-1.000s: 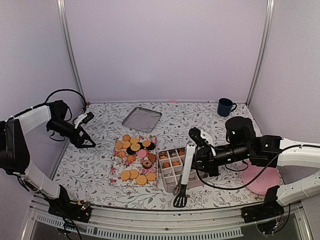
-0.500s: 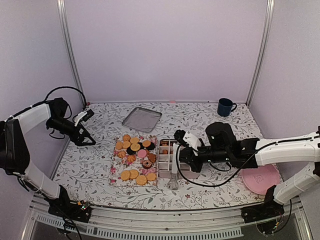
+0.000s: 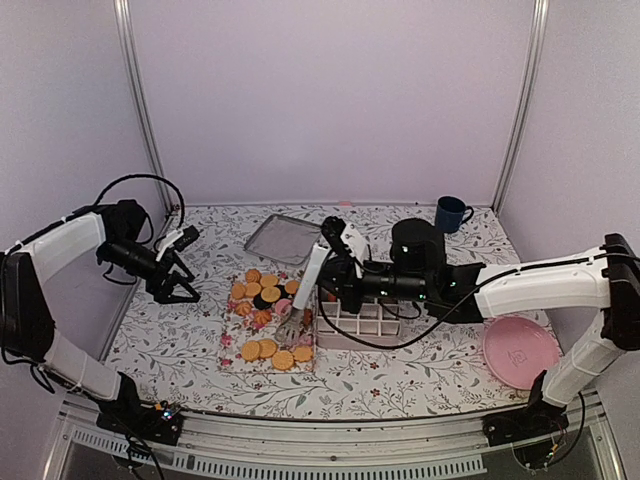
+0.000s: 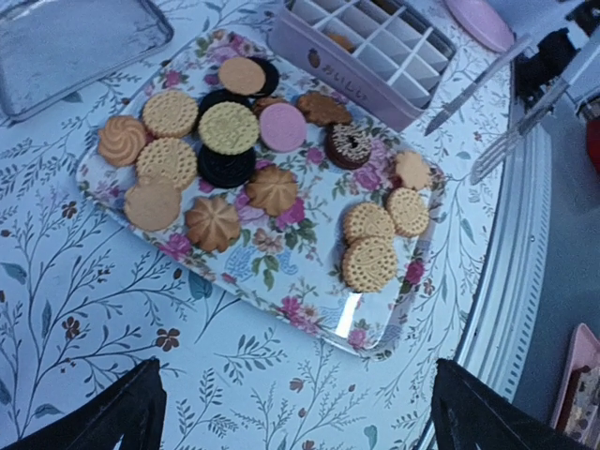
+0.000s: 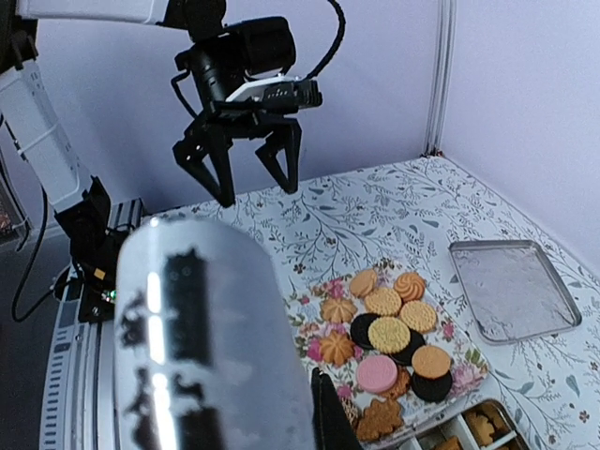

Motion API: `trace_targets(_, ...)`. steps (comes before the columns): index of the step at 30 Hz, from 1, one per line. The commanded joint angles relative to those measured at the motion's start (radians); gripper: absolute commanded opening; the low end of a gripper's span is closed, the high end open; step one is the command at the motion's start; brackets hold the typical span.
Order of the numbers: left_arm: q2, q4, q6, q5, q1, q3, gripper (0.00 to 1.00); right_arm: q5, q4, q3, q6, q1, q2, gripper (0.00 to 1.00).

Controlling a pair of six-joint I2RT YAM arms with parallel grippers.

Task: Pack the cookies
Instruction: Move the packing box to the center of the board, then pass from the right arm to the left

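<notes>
A pair of tongs is being clenched by the right tool [image 3: 328, 268]. Its tips are being held low over the right side of the floral tray [image 4: 281, 272], beside the divided box [image 4: 328, 70]; whether a biscuit is being touched cannot be told. The left tool [image 3: 177, 290] is being held released and empty, jaws spread wide, above the table [image 3: 160, 330] left of the tray. Most of the cookies [image 4: 272, 187] are lying on the tray, and only a few are being seen in the box's compartments. The packing is being judged barely begun, with most transfers left.
</notes>
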Motion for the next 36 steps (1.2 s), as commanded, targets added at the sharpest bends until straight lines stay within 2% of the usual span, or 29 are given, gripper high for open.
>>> trace_targets(1,-0.060,-0.077,0.081,0.108,-0.082,-0.027,0.99,0.008,0.252,0.124,0.104,0.019,0.164,0.00)
trace_targets(4,-0.080,-0.088,0.107,0.145,-0.139,-0.048,0.94,-0.009,0.311,0.233,0.138,0.021,0.280,0.00)
trace_targets(9,-0.061,-0.103,0.142,0.168,-0.189,-0.054,0.74,-0.043,0.391,0.347,0.201,0.030,0.397,0.00)
trace_targets(21,-0.032,-0.078,0.166,0.192,-0.219,-0.061,0.55,-0.043,0.500,0.400,0.317,0.032,0.480,0.00)
trace_targets(24,-0.027,-0.080,0.176,0.193,-0.227,-0.061,0.38,-0.051,0.512,0.409,0.338,0.033,0.493,0.00)
trace_targets(28,-0.025,-0.101,0.195,0.195,-0.230,-0.055,0.06,-0.057,0.525,0.411,0.361,0.033,0.504,0.00)
trace_targets(29,-0.026,-0.103,0.198,0.191,-0.231,-0.054,0.01,-0.061,0.529,0.411,0.365,0.033,0.504,0.00)
trace_targets(30,-0.028,-0.107,0.202,0.189,-0.232,-0.054,0.00,-0.067,0.530,0.410,0.367,0.033,0.505,0.00)
trace_targets(31,-0.030,-0.113,0.209,0.187,-0.231,-0.052,0.00,-0.073,0.530,0.408,0.368,0.033,0.501,0.03)
trace_targets(33,-0.031,-0.121,0.216,0.188,-0.232,-0.044,0.00,-0.079,0.532,0.386,0.365,0.032,0.484,0.24)
trace_targets(35,-0.031,-0.125,0.216,0.190,-0.232,-0.031,0.00,-0.070,0.536,0.340,0.351,0.032,0.453,0.57)
trace_targets(36,-0.031,-0.127,0.216,0.192,-0.231,-0.023,0.00,-0.062,0.540,0.306,0.343,0.031,0.432,0.88)
